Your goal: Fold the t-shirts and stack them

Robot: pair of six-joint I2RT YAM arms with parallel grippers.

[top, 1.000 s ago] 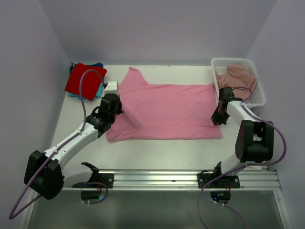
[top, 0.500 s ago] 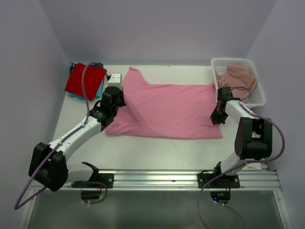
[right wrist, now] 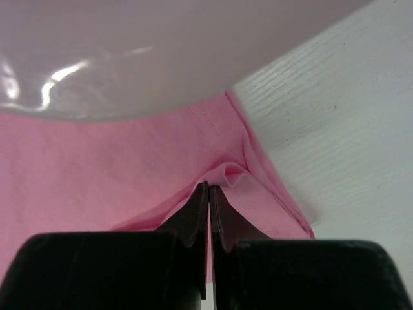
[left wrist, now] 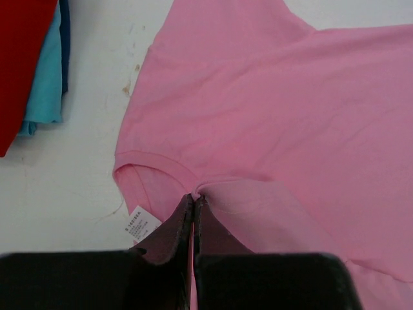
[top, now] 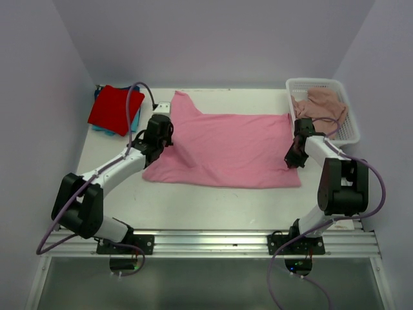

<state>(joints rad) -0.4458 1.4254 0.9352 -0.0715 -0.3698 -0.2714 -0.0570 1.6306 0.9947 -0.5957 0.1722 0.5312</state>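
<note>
Judging by how things lie, the task is roughly halfway done. At 10 o'clock on the table [top: 213, 194] a folded red shirt [top: 113, 108] lies on a folded teal shirt [left wrist: 45, 84], so a stack has been started. The pink shirt [top: 226, 148] lies spread and mostly flat across the middle of the table, not yet folded. At its 9 o'clock edge the left gripper [left wrist: 194, 199] has its jaws pressed together on a small pinch of the cloth near the collar, and a ridge of cloth rises there. At the 3 o'clock edge the right gripper [right wrist: 209, 188] is likewise clamped tight on a pucker of the pink shirt near its corner. Both arms therefore seem set to begin a fold. Left to do: fold the pink shirt and put it on the stack. After that comes the dusty-pink shirt [top: 322, 102], which lies crumpled in the basket [top: 352, 135] at 2 o'clock, untouched.
</note>
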